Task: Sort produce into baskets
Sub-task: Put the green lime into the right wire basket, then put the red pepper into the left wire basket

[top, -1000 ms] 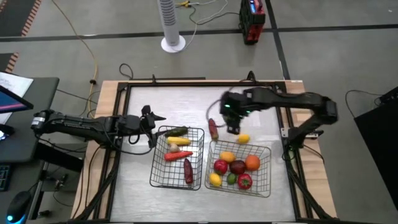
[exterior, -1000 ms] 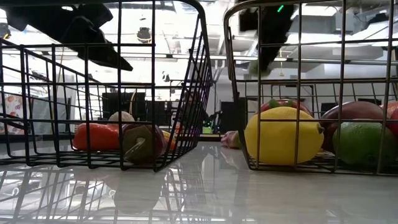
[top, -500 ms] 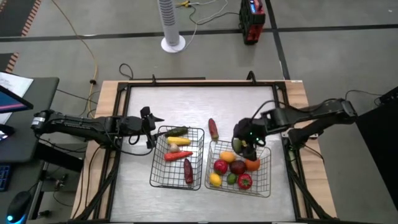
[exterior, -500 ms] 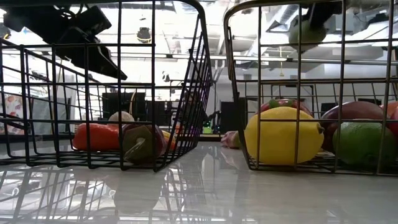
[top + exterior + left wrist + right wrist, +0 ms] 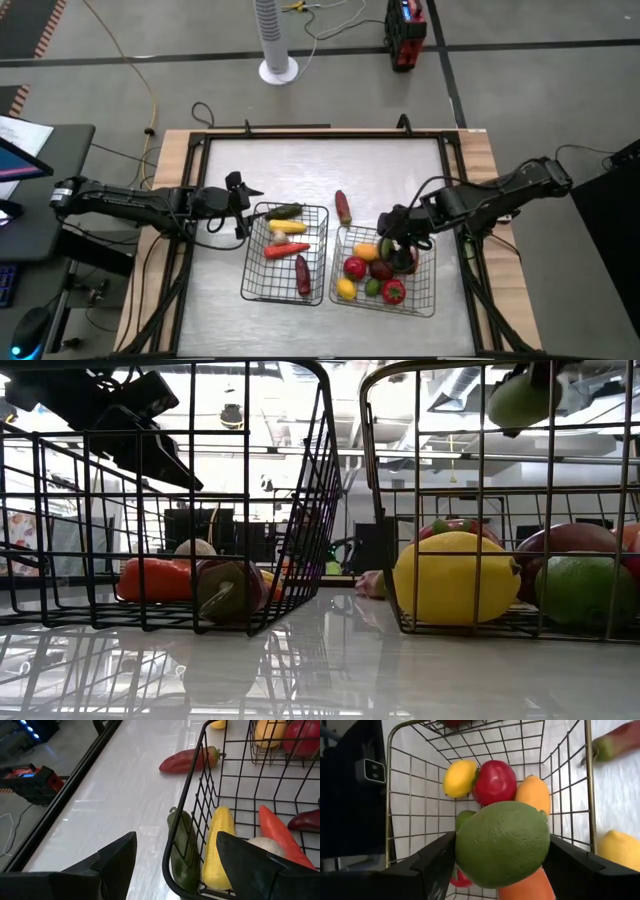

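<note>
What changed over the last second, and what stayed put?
The right gripper swung from the table behind the baskets, near the long red pepper, forward to hang over the right basket, its fingers shut on a green lime. The left gripper, open beside the left basket, did not move, nor did the pepper or the sorted produce.

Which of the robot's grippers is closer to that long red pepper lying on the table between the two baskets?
The right. The right gripper holds a green fruit over the right basket, beside the pepper. The left gripper waits beyond the left basket.
</note>
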Tool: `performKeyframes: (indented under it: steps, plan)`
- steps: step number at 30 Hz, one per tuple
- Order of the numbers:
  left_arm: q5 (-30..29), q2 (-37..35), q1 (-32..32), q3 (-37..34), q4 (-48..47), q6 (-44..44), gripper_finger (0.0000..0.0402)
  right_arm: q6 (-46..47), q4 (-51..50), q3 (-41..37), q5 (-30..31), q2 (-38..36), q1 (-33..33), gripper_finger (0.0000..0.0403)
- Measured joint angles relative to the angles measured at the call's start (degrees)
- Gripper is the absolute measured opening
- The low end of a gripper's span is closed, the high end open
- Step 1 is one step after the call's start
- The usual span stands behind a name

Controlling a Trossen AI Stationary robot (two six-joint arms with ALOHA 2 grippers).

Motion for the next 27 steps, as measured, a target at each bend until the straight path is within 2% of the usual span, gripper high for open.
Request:
performKeyframes:
  steps: [10, 18, 23, 27]
  plan:
    - [0.0, 0.02, -0.01, 0.0, 0.02, -0.02, 0.0263, 1.82, -1.29, 0.02, 0.81, 0.66, -0.85, 0.0308]
    - [0.0, 0.02, -0.02, 0.0, 0.02, -0.02, 0.0263, 1.14, -1.83, 0.02, 1.51, 0.55, -1.39, 0.0353]
    - [0.0, 0.02, -0.01, 0.0, 0.02, -0.02, 0.0263, -0.35, -3.88, 0.02, 3.14, 0.53, -4.48, 0.0366]
    - [0.0, 0.02, 0.0, 0.0, 0.02, -0.02, 0.0263, -3.27, -2.95, 0.02, 5.45, 0.71, -10.06, 0.0361]
